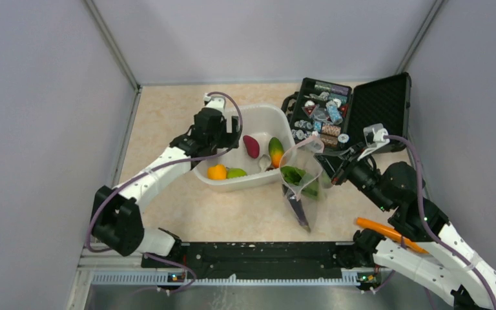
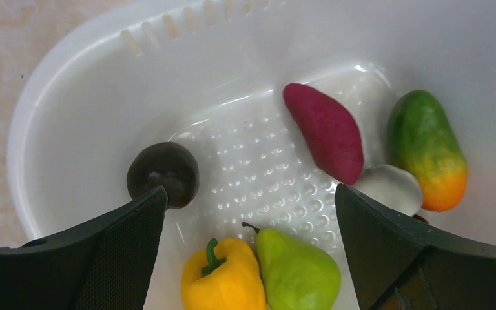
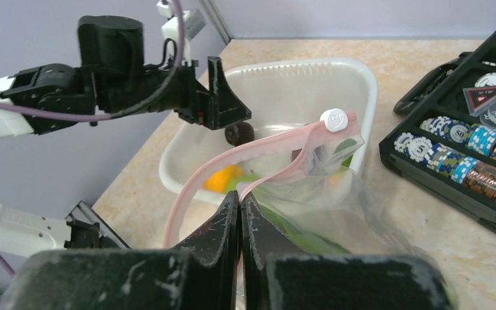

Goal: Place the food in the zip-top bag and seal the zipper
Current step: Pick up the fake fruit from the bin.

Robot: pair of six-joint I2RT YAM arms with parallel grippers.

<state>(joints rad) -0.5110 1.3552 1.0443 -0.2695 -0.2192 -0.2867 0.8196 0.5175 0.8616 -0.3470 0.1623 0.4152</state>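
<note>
Zip-top bag [image 1: 302, 184] stands on the table between the white tub [image 1: 278, 116] and the open black case [image 1: 378, 103], just beside the tub's near right corner. It is clear and crinkly, its mouth gaping upward. The pinkish zipper [image 3: 258, 152] loops round the opening, with a white slider [image 3: 333, 119] at its far end. Through the plastic show a green leafy piece [image 1: 295, 174] and, lower down, a dark eggplant [image 1: 299, 210]. The right gripper [image 3: 240, 197] has its fingers pinched together on the right edge of the mouth, at the strip, and holds the bag up. In the tub lie a magenta piece [image 2: 326, 132], a green-and-orange fruit [image 2: 429, 148], a whitish piece [image 2: 392, 187] touching both of them, a yellow pepper [image 2: 223, 274], a green pear [image 2: 297, 271] just beside the pepper, and a dark round piece [image 2: 163, 173] apart from the rest. The left gripper [image 2: 250, 190] hangs over the tub's left half with its fingers spread wide and nothing between them. The case holds rows of poker chips [image 1: 323, 126]. A long orange piece [image 1: 387, 234] lies near the right arm's base. The tabletop [image 1: 168, 123] is beige with a pale marbled pattern. Plain lilac-grey walls [image 1: 39, 97] enclose it on the left, back and right.
</note>
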